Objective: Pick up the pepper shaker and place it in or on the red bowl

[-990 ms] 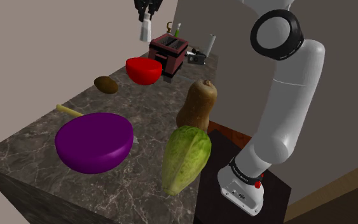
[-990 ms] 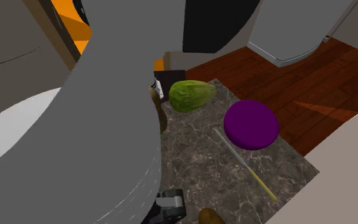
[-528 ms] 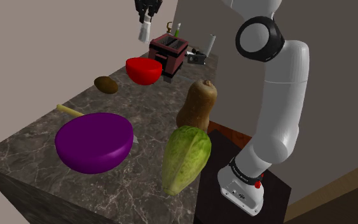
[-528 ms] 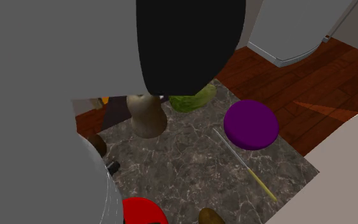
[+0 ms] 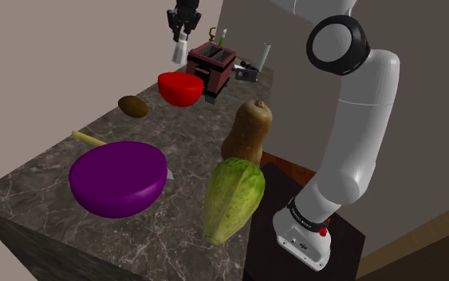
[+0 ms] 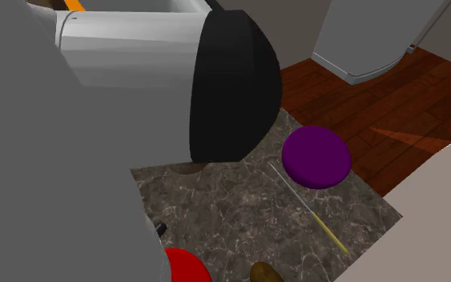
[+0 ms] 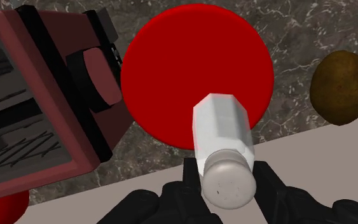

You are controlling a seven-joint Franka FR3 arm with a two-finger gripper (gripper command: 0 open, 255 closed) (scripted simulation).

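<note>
My black gripper [image 5: 184, 30] hangs high over the far end of the counter, shut on a white pepper shaker [image 5: 180, 53] that dangles below the fingers. In the wrist view the shaker [image 7: 225, 147] is clasped between both fingers of the gripper [image 7: 229, 179], its perforated cap towards the camera. The red bowl [image 7: 184, 63] lies right beneath it on the marble top, the shaker's far end over the bowl's near rim. In the shoulder view the red bowl [image 5: 180, 88] sits well below the shaker. Part of the bowl [image 6: 185, 268] peeks out in the second exterior view.
A dark red toaster [image 5: 212, 65] stands close beside the bowl. A brown kiwi [image 5: 133, 106], a purple bowl [image 5: 119, 177], a yellow-handled knife [image 5: 87, 138], a butternut squash [image 5: 248, 128] and a green cabbage [image 5: 232, 198] occupy the counter. A wall runs along the shoulder view's left.
The gripper has sunk a little with the shaker, which now hangs closer above the red bowl. The arm's upper links have swung, covering more of the second exterior view.
</note>
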